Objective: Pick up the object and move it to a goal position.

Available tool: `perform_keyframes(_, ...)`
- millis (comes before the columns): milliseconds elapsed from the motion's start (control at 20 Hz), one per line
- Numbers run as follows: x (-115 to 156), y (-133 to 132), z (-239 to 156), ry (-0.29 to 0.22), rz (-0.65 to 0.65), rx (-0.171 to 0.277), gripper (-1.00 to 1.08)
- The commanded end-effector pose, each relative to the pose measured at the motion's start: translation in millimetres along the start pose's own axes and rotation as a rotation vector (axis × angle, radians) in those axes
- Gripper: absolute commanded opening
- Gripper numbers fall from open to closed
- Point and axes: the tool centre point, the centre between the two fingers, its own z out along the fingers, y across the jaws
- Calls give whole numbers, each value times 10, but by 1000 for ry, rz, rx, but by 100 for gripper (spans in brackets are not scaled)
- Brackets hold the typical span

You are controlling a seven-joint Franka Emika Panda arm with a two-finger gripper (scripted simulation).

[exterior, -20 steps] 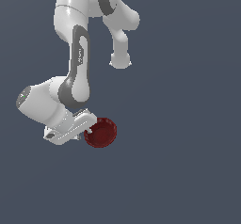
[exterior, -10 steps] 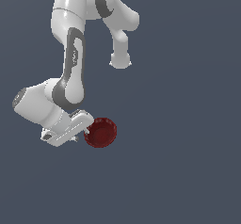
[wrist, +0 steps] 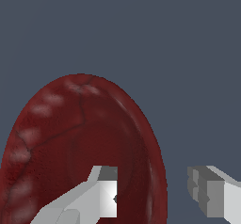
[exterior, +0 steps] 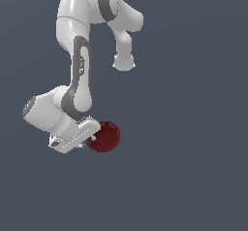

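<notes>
The dark red bowl [exterior: 105, 137] with a ribbed rim lies just to the exterior view's right of the white hand. In the wrist view the bowl [wrist: 70, 143] fills the lower part of the picture and looks tilted. My gripper [wrist: 153, 190] is open and straddles the bowl's rim: one fingertip [wrist: 106, 192] is over the inside of the bowl, the other [wrist: 204, 192] is outside it. A gap shows between the rim and the outer finger. In the exterior view the gripper [exterior: 91, 138] meets the bowl's edge and both its fingertips show.
The ground is a plain dark blue-grey surface. The arm's own links [exterior: 80, 74] rise above the hand. No goal marker shows.
The hand has sunk slightly toward the bowl and the upper arm has shifted a little. The bowl has stayed in place.
</notes>
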Motion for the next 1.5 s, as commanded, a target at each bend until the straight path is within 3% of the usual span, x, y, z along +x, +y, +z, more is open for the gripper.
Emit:
perform_keyframes(0,1,4,18,1,0,-1,-100)
perform_keyframes(850,-8,-61,-71,1,0,-1,-100)
perform_keyframes(1450,-59,-498,-675,0,0,-2,-100)
